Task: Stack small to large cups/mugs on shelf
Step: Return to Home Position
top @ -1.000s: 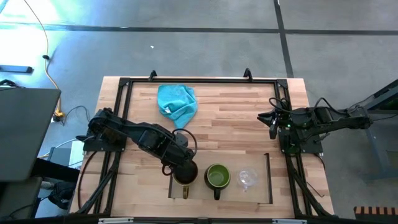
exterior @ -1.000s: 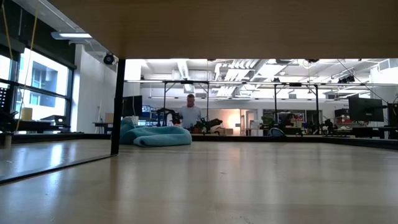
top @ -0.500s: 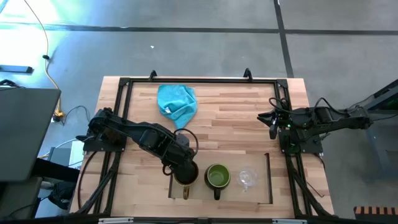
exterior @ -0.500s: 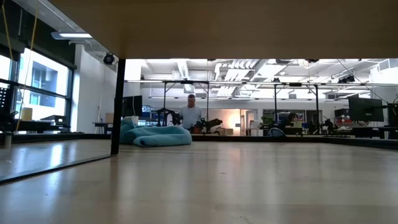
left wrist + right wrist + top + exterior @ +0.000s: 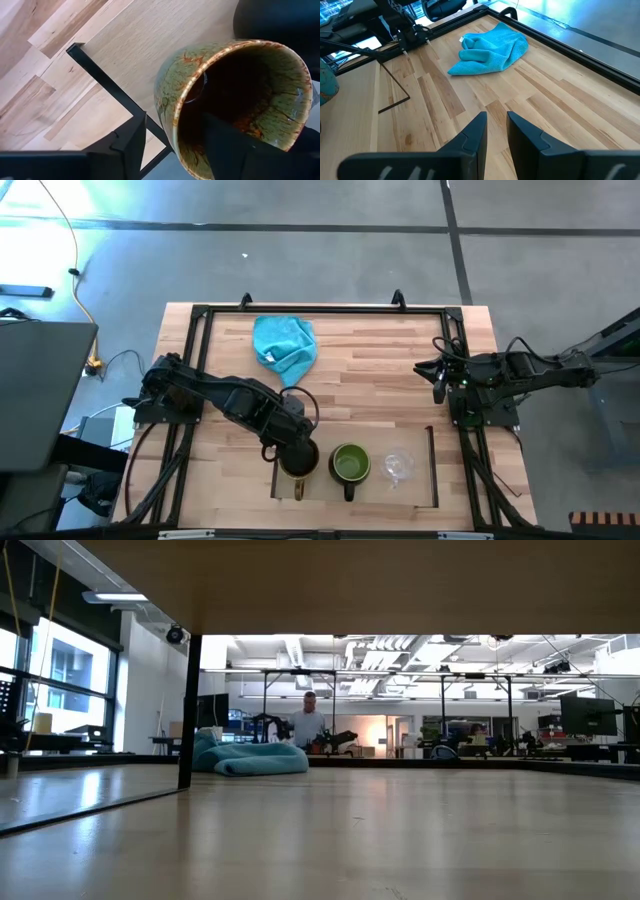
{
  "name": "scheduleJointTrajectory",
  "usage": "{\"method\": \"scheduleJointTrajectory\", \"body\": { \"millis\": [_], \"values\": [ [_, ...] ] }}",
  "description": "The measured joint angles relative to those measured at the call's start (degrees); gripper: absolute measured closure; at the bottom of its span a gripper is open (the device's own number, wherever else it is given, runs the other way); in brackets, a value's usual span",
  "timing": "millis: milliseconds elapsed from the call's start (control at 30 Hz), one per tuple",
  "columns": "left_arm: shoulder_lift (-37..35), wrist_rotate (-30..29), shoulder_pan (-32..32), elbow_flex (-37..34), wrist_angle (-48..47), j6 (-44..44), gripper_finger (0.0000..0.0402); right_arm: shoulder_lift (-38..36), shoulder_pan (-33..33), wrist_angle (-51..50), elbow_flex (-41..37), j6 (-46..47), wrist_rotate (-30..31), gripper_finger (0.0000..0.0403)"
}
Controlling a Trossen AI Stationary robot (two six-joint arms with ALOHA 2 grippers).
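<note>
Speckled mug (image 5: 167, 95): glazed mottled green, streaked rusty orange at the rim, dark brown inside. Green mug (image 5: 349, 464) is green inside, black outside, glass cup (image 5: 399, 467) clear. Cloth (image 5: 285, 346) is turquoise. Desk (image 5: 380, 370) is striped pale and tan. Shelf (image 5: 415, 492) is pale, black-railed.

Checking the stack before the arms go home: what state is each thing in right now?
brown mug: upright on the shelf, at the left arm's end of the row.
green mug: upright, middle of the row, empty.
glass cup: on the shelf, right end.
turquoise cloth: crumpled, off the shelf.
left gripper: open, straddling the brown mug's rim.
right gripper: holding nothing, by the table's right edge.
</note>
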Motion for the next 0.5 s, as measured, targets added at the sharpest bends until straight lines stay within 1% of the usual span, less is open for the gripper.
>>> {"method": "scheduleJointTrajectory", "body": {
  "millis": [267, 500],
  "values": [
    [0.00, -0.03, 0.00, -0.01, -0.02, -0.03, 0.0204, 0.00, 0.00, -0.01, 0.00, 0.00, 0.00, 0.0339],
    [0.00, -0.05, 0.00, -0.02, -0.04, -0.04, 0.0202, 0.00, 0.00, 0.01, 0.00, 0.00, 0.00, 0.0339]
  ]
}}
